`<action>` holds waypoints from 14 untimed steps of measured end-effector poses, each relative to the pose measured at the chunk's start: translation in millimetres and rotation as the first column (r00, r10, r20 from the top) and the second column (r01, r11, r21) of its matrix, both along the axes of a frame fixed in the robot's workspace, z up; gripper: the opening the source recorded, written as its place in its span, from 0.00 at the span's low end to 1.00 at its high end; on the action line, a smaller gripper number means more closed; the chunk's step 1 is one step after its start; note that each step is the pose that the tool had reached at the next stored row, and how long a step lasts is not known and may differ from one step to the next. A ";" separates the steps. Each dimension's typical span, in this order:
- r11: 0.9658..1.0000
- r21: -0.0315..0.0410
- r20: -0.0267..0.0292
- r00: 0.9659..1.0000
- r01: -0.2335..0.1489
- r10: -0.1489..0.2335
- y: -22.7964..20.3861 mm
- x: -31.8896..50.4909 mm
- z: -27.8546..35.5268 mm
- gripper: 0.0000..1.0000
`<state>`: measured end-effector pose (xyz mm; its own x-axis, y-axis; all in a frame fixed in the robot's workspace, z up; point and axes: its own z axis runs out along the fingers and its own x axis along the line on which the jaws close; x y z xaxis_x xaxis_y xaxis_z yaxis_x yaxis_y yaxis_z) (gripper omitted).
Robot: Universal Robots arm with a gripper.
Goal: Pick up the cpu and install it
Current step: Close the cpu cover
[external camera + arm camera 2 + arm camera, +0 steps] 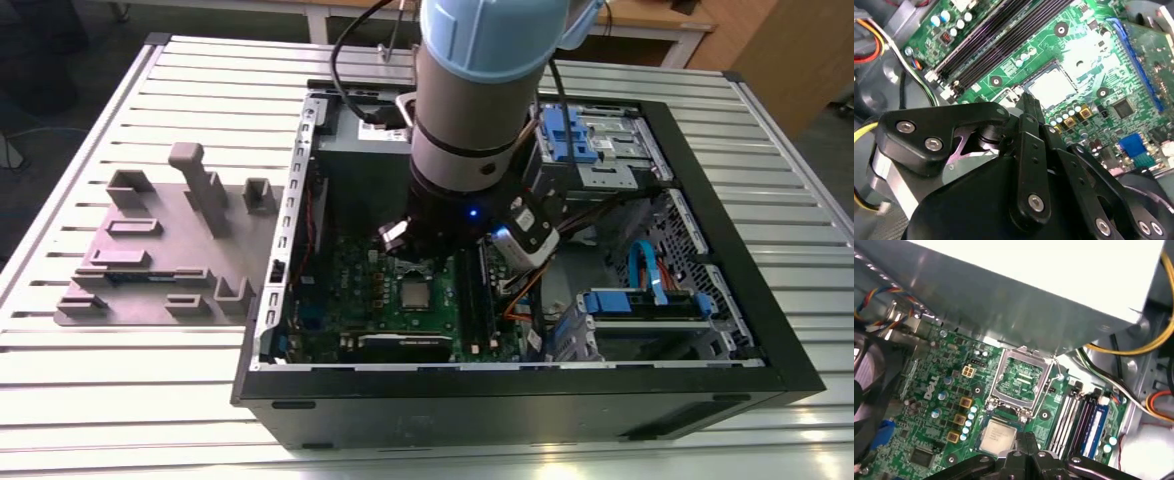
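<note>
The cpu (416, 293) is a small square chip with a silver top, lying flat in its socket on the green motherboard (360, 290) inside the open computer case. It also shows in both wrist views (996, 435) (1051, 85). The socket's metal load plate (1021, 382) is swung open beside the chip. My gripper (1026, 440) (1029, 102) hangs just above the board at the chip's edge, shut, with its black fingertips pressed together and nothing between them. The arm (467, 120) reaches down into the case from above.
The grey power supply box (1029, 300) stands close behind the socket. Memory slots (1074, 415), coloured cables (1159, 405) and a fan (864, 390) flank the area. Blue drive bays (567, 135) sit at the case's far side. A grey fixture tray (160, 250) lies at the exterior view's left.
</note>
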<state>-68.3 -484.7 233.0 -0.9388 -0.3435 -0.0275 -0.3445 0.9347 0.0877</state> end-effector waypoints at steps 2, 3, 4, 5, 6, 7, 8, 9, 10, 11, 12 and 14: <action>0.999 0.000 0.000 0.999 -0.038 0.038 -0.1 0.0 -0.8 0.11; 0.998 0.000 0.000 0.998 -0.056 0.056 -0.1 0.0 -1.3 0.11; 0.998 0.000 0.000 0.998 -0.069 0.069 -0.1 0.3 -1.5 0.11; 0.997 0.001 0.000 0.997 -0.075 0.075 -0.1 1.2 -1.9 0.11; 0.997 0.004 0.000 0.997 -0.077 0.077 -0.2 2.4 -2.3 0.11; 0.997 0.012 0.001 0.997 -0.078 0.078 -0.2 3.8 -2.8 0.11; 0.997 0.023 0.002 0.997 -0.078 0.078 -0.1 5.3 -3.1 0.11; 0.996 0.035 0.003 0.997 -0.078 0.078 -0.1 6.6 -3.4 0.11; 0.996 0.047 0.003 0.997 -0.078 0.078 -0.1 7.7 -3.7 0.11; 0.995 0.056 0.004 0.997 -0.078 0.078 -0.1 8.8 -4.2 0.11; 0.995 0.062 0.005 0.997 -0.078 0.078 0.0 9.7 -4.8 0.11; 0.994 0.071 0.005 0.997 -0.078 0.078 2.0 11.4 -6.9 0.11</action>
<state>-56.9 -482.7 226.1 -0.9092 -0.4124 -0.0568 -0.4161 0.8966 0.1517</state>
